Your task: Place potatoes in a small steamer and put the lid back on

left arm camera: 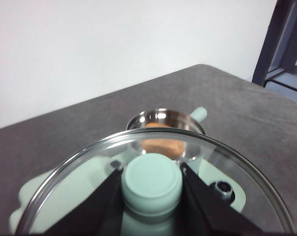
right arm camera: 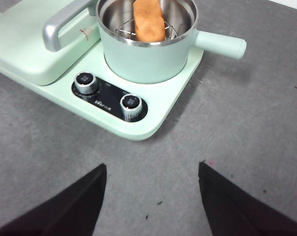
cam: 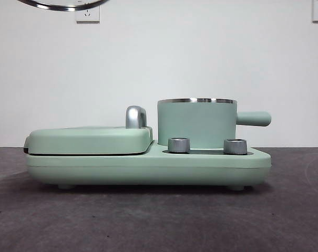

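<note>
Potato, orange-brown (right arm camera: 148,20), sits in my mint-green pot (right arm camera: 147,58); left gripper (left arm camera: 151,184) clamps the glass lid's (left arm camera: 79,167) knob above it, next lowering squarely; right gripper (right arm camera: 151,196) gapes empty.

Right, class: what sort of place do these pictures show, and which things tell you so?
Probably a bare test bench, not a home kitchen: a grey felt-like table against a plain white wall with sockets, and one mint-green cooker with its small steamer, alone between two robot arms.

- Left hand (left arm camera: 152,196): two matte black jaws, flat-faced wedges that widen toward their base.
- Right hand (right arm camera: 152,169): two plain black jaws, tapering to blunt tips, no markings visible.
</note>
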`<move>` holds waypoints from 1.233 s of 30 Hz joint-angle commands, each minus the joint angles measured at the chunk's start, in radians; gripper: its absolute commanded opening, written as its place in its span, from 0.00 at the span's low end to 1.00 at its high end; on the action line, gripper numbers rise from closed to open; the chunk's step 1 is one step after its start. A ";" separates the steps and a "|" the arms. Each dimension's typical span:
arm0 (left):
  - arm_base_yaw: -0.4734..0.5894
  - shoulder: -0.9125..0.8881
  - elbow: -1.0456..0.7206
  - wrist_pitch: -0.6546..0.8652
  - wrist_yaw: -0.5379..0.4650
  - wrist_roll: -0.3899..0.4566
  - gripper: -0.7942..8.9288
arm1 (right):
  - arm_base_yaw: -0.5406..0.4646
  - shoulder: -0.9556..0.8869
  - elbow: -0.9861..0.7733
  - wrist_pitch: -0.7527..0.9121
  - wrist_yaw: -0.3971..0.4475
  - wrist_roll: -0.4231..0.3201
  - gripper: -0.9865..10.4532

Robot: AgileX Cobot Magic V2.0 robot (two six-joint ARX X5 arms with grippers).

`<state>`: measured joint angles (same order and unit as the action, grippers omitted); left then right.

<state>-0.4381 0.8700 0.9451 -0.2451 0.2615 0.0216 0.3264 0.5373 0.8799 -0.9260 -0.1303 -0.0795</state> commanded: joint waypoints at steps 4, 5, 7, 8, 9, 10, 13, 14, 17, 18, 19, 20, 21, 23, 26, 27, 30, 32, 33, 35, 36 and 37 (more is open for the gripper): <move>-0.043 0.155 0.035 0.173 0.006 -0.008 0.10 | 0.004 -0.072 0.010 -0.026 -0.001 0.075 0.35; -0.051 0.185 0.043 0.192 0.006 -0.006 0.10 | 0.004 -0.079 0.010 -0.029 -0.002 0.079 0.35; -0.069 0.252 0.071 0.228 0.006 -0.002 0.10 | 0.004 -0.093 0.010 -0.033 -0.005 0.082 0.35; -0.076 0.282 0.086 0.240 0.006 0.003 0.10 | 0.004 -0.096 0.010 -0.034 -0.005 0.082 0.35; -0.083 0.319 0.108 0.249 0.006 0.014 0.10 | 0.004 -0.097 0.010 -0.035 -0.005 0.082 0.35; -0.090 0.355 0.132 0.253 0.005 0.027 0.10 | 0.004 -0.097 0.010 -0.037 -0.005 0.082 0.35; -0.110 0.461 0.220 0.254 0.005 0.061 0.10 | 0.004 -0.096 0.010 -0.037 -0.005 0.081 0.35; -0.117 0.494 0.249 0.256 0.005 0.074 0.10 | 0.004 -0.096 0.010 -0.036 -0.005 0.081 0.35; -0.134 0.597 0.340 0.283 0.005 0.102 0.10 | 0.004 -0.096 0.010 -0.035 -0.005 0.081 0.35; -0.139 0.634 0.370 0.298 0.005 0.105 0.10 | 0.004 -0.096 0.010 -0.035 -0.004 0.080 0.35; -0.145 0.668 0.397 0.313 0.005 0.105 0.10 | 0.004 -0.096 0.010 -0.035 -0.005 0.080 0.35; -0.149 0.697 0.418 0.330 0.005 0.105 0.10 | 0.004 -0.096 0.010 -0.035 -0.005 0.080 0.35; -0.153 0.729 0.441 0.349 0.005 0.105 0.10 | 0.004 -0.096 0.010 -0.035 -0.005 0.080 0.35; -0.160 0.787 0.476 0.391 0.004 0.105 0.10 | 0.004 -0.096 0.010 -0.034 -0.004 0.080 0.35; -0.167 0.866 0.510 0.471 0.004 0.105 0.10 | 0.004 -0.096 0.010 -0.030 -0.004 0.080 0.35; -0.167 0.889 0.518 0.497 0.003 0.106 0.10 | 0.004 -0.096 0.010 -0.028 -0.004 0.080 0.35; -0.169 0.952 0.526 0.578 0.001 0.105 0.10 | 0.004 -0.096 0.010 -0.018 -0.003 0.080 0.35; -0.169 0.989 0.529 0.612 0.001 0.105 0.10 | 0.004 -0.096 0.010 -0.010 -0.003 0.079 0.35; -0.169 1.005 0.533 0.617 0.001 0.105 0.10 | 0.004 -0.096 0.010 -0.006 -0.001 0.079 0.35; -0.169 1.030 0.536 0.623 -0.002 0.105 0.10 | 0.004 -0.096 0.010 0.005 0.000 0.079 0.35; -0.169 1.040 0.536 0.628 -0.004 0.105 0.10 | 0.004 -0.096 0.010 0.007 0.000 0.079 0.35; -0.169 1.048 0.536 0.628 -0.005 0.105 0.10 | 0.004 -0.096 0.010 0.008 0.000 0.079 0.35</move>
<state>-0.5980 1.9053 1.4399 0.3412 0.2592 0.1162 0.3264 0.4374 0.8803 -0.9295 -0.1310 -0.0101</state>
